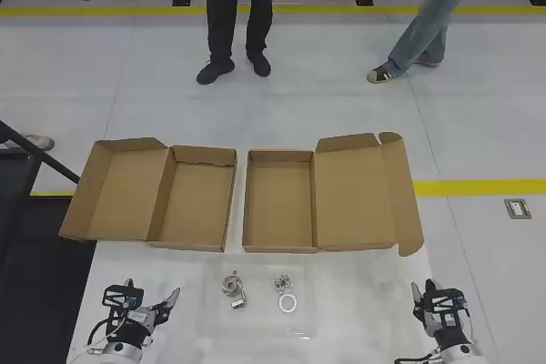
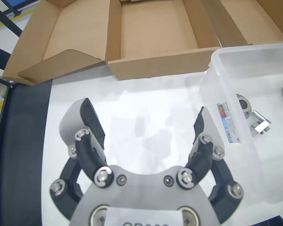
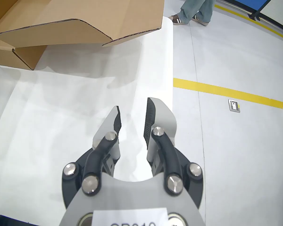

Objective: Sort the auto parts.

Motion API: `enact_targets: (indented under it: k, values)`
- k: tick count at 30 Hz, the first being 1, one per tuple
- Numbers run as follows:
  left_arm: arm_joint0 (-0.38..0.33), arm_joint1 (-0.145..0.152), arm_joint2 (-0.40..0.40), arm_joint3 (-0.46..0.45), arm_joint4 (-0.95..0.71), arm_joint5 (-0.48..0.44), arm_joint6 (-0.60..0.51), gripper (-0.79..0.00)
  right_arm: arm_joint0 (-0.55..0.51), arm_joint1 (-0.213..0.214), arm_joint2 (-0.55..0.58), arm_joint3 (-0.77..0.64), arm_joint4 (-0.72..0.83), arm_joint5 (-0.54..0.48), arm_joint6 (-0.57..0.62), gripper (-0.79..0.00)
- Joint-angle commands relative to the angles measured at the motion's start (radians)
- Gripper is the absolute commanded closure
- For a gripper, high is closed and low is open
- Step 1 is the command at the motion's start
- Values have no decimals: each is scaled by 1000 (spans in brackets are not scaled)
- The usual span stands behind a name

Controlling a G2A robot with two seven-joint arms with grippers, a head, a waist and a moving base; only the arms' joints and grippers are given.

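A clear plastic bin [image 1: 255, 318] stands on the white table near its front middle. It holds a grey metal fitting [image 1: 234, 288], a small cluster of metal pieces [image 1: 281, 282] and a white ring [image 1: 288, 303]. In the left wrist view the fitting [image 2: 250, 114] lies just behind the bin's wall [image 2: 226, 76]. My left gripper [image 2: 143, 105] hovers over bare table to the left of the bin [image 1: 150, 298], open wide and empty. My right gripper [image 3: 133, 104] sits by the table's right edge [image 1: 428, 293], open by a narrow gap, holding nothing.
Two open cardboard boxes stand side by side behind the bin: the left box [image 1: 196, 205] and the right box [image 1: 278, 200], each with its lid folded outward. A black strip [image 2: 23, 142] borders the table's left side. The table's right edge [image 3: 172, 76] drops to the floor.
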Motion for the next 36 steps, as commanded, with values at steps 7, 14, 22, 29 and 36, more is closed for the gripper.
enact_targets:
  k: [7, 14, 22, 29, 36]
  values:
    - [-1, 0, -3, -2, -4, -6, 12, -785, 0, 0, -4, -7, -10, -17, -10, -785]
    - [24, 6, -73, -5, -87, -163, 106, -785, -24, 5, 0, -75, 15, -198, -96, -785]
    - [45, 11, -130, -4, -133, -277, 159, -785, -24, 17, -18, -168, -14, -419, -63, -785]
    - [47, 12, -133, -7, -128, -286, 163, -785, -24, 18, -19, -172, -23, -426, -56, -785]
    - [47, 12, -130, -8, -128, -292, 161, -785, -25, 18, -21, -174, -32, -431, -56, -785]
